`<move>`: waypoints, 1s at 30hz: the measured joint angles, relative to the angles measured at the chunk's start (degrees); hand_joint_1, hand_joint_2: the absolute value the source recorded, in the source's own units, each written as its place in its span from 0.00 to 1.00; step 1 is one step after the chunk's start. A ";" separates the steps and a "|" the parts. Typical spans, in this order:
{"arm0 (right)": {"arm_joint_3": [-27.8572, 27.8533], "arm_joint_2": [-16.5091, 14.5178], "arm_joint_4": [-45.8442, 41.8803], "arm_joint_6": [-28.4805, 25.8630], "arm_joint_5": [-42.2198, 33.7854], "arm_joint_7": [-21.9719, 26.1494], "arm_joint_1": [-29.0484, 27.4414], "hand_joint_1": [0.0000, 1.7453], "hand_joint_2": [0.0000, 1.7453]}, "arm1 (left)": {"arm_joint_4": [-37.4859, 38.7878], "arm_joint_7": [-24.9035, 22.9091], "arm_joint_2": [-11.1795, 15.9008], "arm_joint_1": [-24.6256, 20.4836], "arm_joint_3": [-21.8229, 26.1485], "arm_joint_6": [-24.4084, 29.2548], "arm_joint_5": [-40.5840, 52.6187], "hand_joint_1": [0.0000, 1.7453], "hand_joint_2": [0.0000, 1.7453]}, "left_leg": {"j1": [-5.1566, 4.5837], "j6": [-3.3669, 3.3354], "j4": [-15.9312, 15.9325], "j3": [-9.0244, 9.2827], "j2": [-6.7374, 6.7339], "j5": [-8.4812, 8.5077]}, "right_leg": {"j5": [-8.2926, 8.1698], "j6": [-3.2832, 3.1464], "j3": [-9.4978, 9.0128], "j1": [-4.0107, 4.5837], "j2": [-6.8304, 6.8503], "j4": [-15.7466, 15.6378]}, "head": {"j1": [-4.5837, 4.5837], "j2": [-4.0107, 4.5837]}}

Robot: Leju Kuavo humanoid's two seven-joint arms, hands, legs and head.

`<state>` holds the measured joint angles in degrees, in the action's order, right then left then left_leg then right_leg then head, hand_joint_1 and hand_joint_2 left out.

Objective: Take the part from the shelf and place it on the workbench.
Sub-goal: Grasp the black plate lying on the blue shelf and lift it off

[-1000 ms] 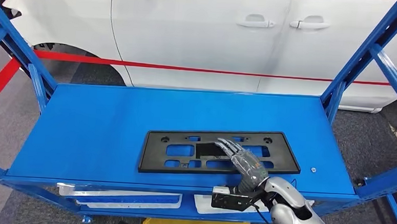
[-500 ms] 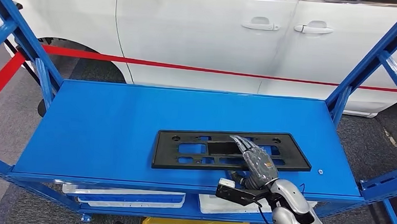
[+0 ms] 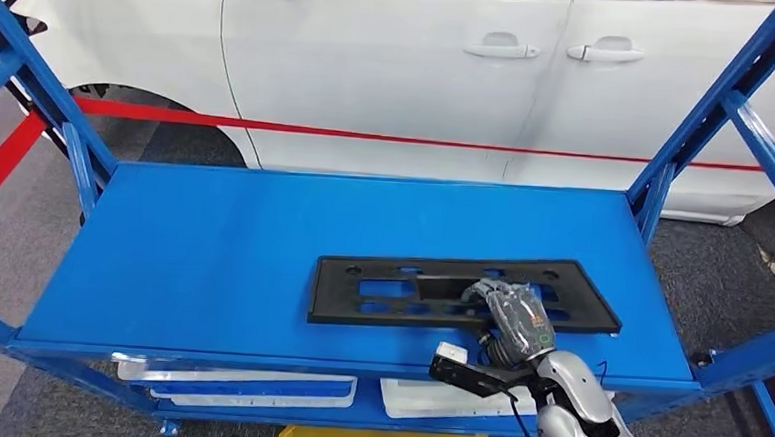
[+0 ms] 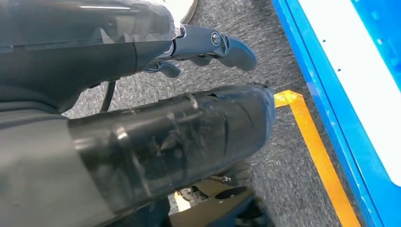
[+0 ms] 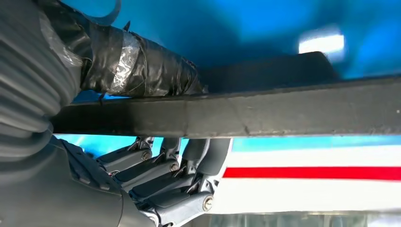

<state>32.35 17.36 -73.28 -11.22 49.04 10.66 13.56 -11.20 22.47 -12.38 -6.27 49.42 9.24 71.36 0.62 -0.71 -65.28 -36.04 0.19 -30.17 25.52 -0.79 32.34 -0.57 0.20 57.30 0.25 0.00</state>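
Black plastic, flat and pierced with slots: the part looks like a licence plate holder, lying on the blue shelf toward its front right, its long side roughly along the front edge. The right robot hand is closed on the near long rail of the holder. In the right wrist view the taped thumb lies on one face of the rail and the fingers curl against the other, so the rail is pinched between them. The left robot hand hangs low beside the shelf's front edge over grey floor with an orange line; it holds nothing that I can see, and whether its fingers are spread or curled I cannot tell.

The grasp sits right of the holder's middle, so most of its length reaches out to the robot's left. My reading of the risks:

- On lifting, the long free end may sag and twist in the pinch, letting the thin rail slip out.
- The far left corner could drag on the shelf surface or catch a blue upright when the holder is swung away.
- The white car stands close behind; a wide swing might strike it.
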 joint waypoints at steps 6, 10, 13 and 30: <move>-0.58 -0.03 -0.09 -0.19 0.19 0.25 -0.52 1.00 1.00 | -0.01 0.00 0.05 0.25 0.00 -0.04 -0.02 0.00 0.00 | 0.31 0.49 -1.88 -0.33 -0.02 0.88 | 0.22 0.21 0.28 -0.09 -0.01 0.78 | 0.00 0.00; -1.57 -0.20 -0.55 -1.29 0.55 0.95 -1.14 1.00 1.00 | -0.01 -0.01 0.08 0.10 0.00 -0.03 -0.03 0.00 0.00 | 0.13 -0.61 5.43 3.09 0.31 2.91 | 0.67 1.59 1.09 0.33 -0.25 2.08 | 0.09 0.00; -1.86 -0.51 -1.63 -3.64 2.80 1.62 -2.39 1.00 1.00 | 0.00 -0.10 0.05 0.16 0.00 0.02 -0.03 0.00 0.00 | 0.22 -1.71 5.69 2.91 0.24 3.41 | 1.52 2.29 1.65 0.02 -0.29 3.17 | 0.12 0.00; 4.54 -4.47 -17.49 -17.39 33.05 -8.07 -3.39 1.00 1.00 | -0.01 -0.73 -0.27 -0.37 0.00 0.86 0.11 0.00 0.00 | -0.47 -0.35 1.36 0.50 0.13 0.46 | -0.12 -0.64 0.56 0.32 0.00 0.13 | 0.01 0.00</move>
<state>36.88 12.89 -90.77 -28.61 82.10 2.59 10.17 -11.21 21.74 -12.66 -6.64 49.42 10.10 71.47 0.15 -1.06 -63.92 -35.54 0.32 -29.71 25.40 -1.43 32.90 -0.25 0.20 57.43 0.25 0.00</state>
